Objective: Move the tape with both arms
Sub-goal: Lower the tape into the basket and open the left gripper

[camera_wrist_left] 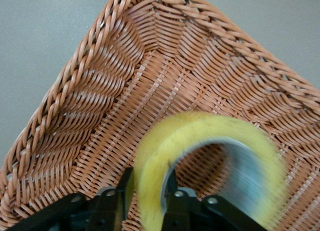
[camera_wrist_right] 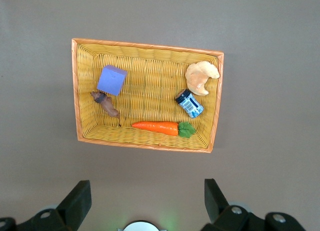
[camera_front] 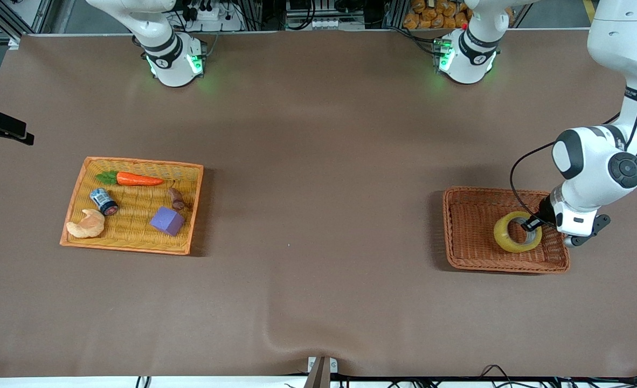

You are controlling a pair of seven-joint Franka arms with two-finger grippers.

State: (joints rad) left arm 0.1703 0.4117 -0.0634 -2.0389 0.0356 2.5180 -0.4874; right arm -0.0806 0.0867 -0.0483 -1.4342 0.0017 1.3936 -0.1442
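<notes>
The left gripper [camera_wrist_left: 145, 198] opens astride the translucent yellow ring-shaped tape roll's [camera_front: 517, 231] wall inside the brown wicker basket [camera_front: 472, 237], letting it go. The right gripper [camera_wrist_right: 145, 201] waits, fingers spread, above the yellow woven tray [camera_wrist_right: 150, 141].

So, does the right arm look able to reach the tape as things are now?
Probably not yet. The tape sits in the brown basket at the left arm's end, with the left gripper astride its wall. The right gripper, open, hangs over the yellow basket at the right arm's end.

two baskets [camera_front: 455, 226] [camera_front: 135, 164], one tape [camera_front: 517, 232], perhaps five toys [camera_front: 167, 221]
</notes>
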